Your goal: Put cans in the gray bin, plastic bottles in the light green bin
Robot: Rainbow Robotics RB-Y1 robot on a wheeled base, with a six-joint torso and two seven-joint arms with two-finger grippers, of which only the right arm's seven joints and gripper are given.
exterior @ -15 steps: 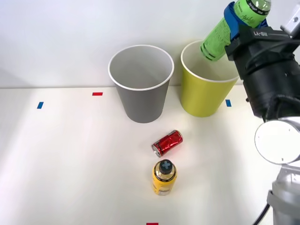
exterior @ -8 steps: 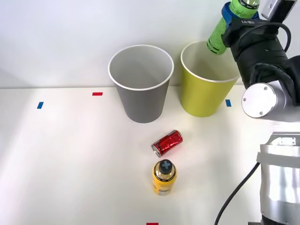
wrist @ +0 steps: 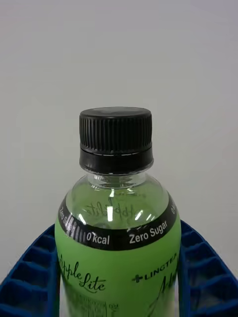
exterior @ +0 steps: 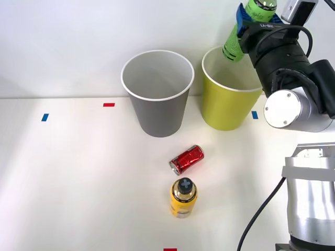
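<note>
My right gripper (exterior: 246, 18) is opening around the bright green plastic bottle (exterior: 235, 39), which is tilted above the light green bin (exterior: 227, 107), its base over the bin's back rim. In the right wrist view the green bottle (wrist: 118, 237) with its black cap sits between my blue ribbed fingers (wrist: 29, 277). The gray bin (exterior: 157, 107) stands to the left of the lime one. The red can (exterior: 187, 159) lies on its side in front of the bins. The yellow plastic bottle (exterior: 183, 197) with a black cap stands just in front of the can.
The white table (exterior: 78, 178) carries small blue and red tape marks (exterior: 108, 104). A white wall rises right behind the bins. My arm's black and grey body (exterior: 293, 89) stands at the right of the lime bin.
My right gripper has carried the green bottle down and to the left over the lime bin, and the bottle has turned more upright. The can and the yellow bottle have not moved.
</note>
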